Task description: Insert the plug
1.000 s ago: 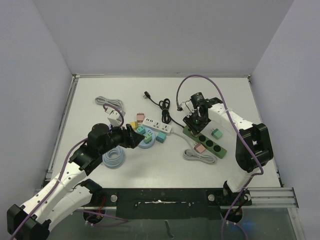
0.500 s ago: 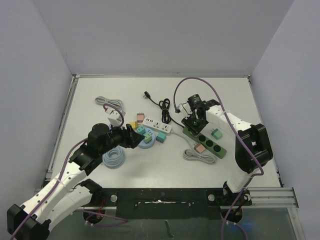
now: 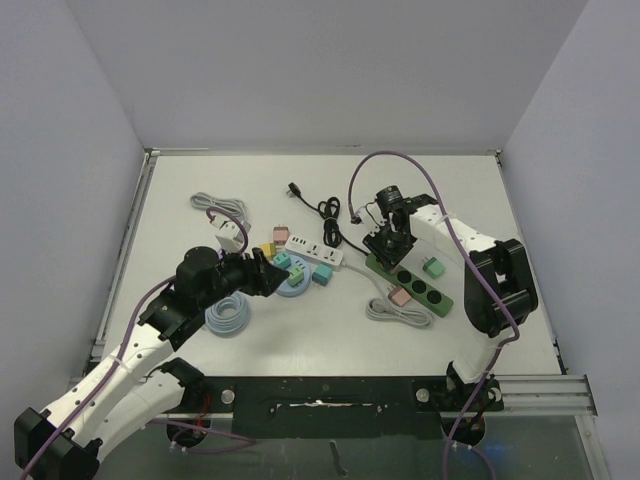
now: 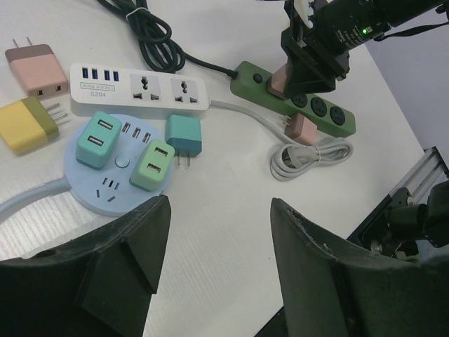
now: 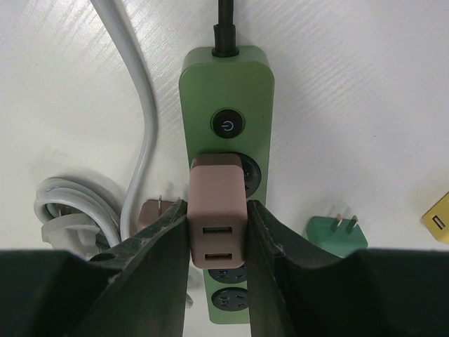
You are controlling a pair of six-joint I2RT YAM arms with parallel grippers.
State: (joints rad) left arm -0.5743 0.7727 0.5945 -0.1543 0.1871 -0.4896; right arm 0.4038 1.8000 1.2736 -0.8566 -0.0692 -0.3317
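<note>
Moved slightly down since a second ago, the right tool (image 5: 219,246) is clamped on the pink plug (image 5: 217,200), which sits over the first socket of the green strip (image 5: 226,84). Meanwhile the left tool (image 4: 217,246) stands apart, empty.

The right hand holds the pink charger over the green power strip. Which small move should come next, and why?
Probably press it straight down. The right hand is shut on the pink charger, which sits over the socket beside the power button of the green power strip. Its prongs are hidden, so whether they are seated I cannot tell.
</note>
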